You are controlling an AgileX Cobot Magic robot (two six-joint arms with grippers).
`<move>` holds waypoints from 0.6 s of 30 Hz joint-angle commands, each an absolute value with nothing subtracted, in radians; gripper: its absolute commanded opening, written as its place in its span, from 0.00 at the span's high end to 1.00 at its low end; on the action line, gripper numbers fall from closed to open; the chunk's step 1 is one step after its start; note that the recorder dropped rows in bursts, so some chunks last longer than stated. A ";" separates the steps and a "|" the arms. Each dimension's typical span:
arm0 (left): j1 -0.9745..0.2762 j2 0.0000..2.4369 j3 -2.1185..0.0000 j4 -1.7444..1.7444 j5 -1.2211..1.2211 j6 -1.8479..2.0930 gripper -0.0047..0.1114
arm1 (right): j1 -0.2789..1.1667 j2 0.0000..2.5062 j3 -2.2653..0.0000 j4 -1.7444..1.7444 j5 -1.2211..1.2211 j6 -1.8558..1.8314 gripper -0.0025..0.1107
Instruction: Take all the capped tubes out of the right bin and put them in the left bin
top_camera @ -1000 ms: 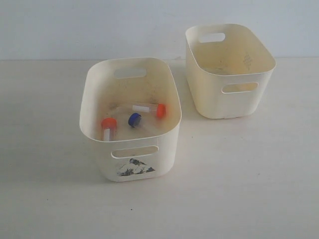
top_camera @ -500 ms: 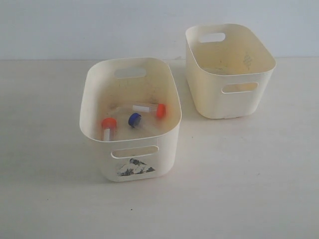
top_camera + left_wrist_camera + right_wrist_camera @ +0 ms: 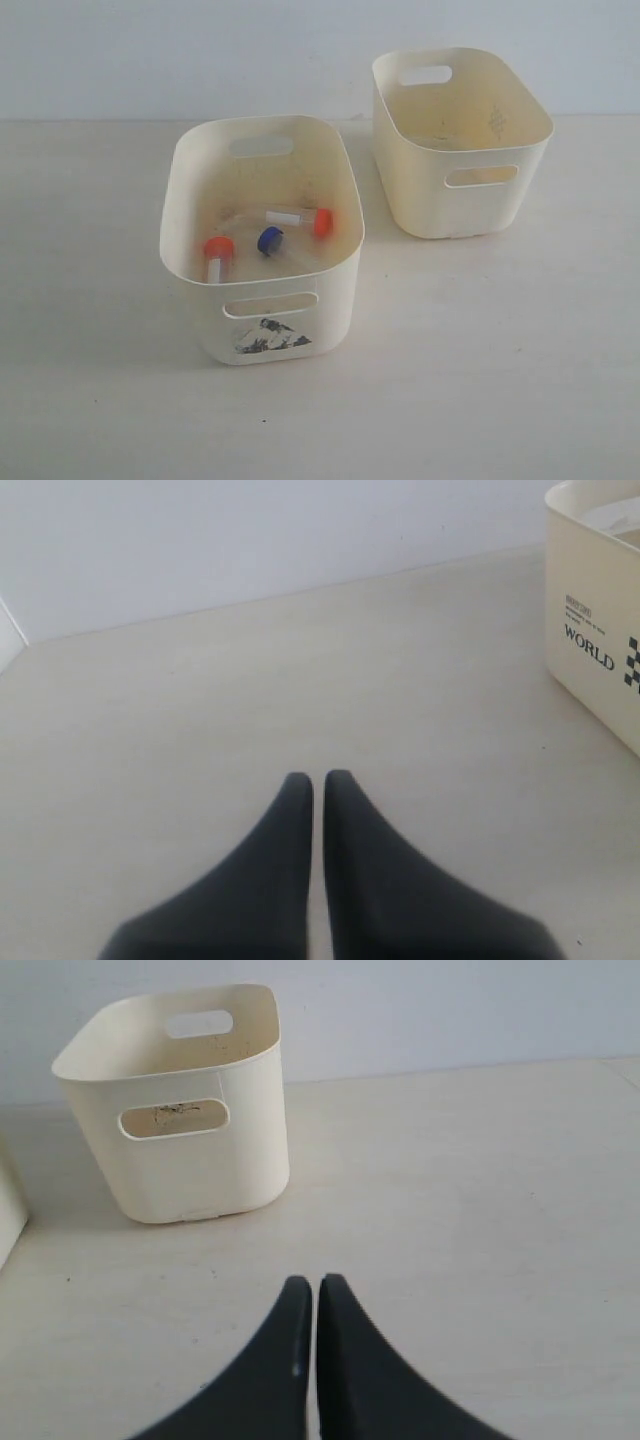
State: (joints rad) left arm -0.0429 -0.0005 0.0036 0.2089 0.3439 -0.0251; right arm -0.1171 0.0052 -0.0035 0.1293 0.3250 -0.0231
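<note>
Nothing moved this last second: tubes [image 3: 300, 217] lie in left bin [image 3: 200, 325], right bin [image 3: 480, 210] looks empty. Your left gripper [image 3: 317, 780] and right gripper [image 3: 306, 1285] are pinched together, holding nothing. Likely done.

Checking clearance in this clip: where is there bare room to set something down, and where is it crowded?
Free: the table in front of both bins, and the strip between the left bin and right bin. The right bin's visible floor looks bare. Crowded: the left bin's floor, holding three capped tubes.
</note>
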 commanded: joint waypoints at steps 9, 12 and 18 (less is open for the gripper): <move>-0.044 0.000 0.000 0.206 0.340 -0.035 0.92 | -0.119 0.000 0.000 0.122 0.327 -0.035 0.96; -0.044 0.000 0.000 0.206 0.340 -0.035 0.92 | -0.119 0.000 0.000 0.122 0.327 -0.035 0.96; -0.044 0.000 0.000 0.206 0.340 -0.035 0.92 | -0.119 0.000 0.000 0.122 0.327 -0.033 0.96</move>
State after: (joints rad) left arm -0.0429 -0.0005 0.0036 0.2089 0.3439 -0.0251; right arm -0.1171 0.0052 0.0004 0.1274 0.3315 -0.0336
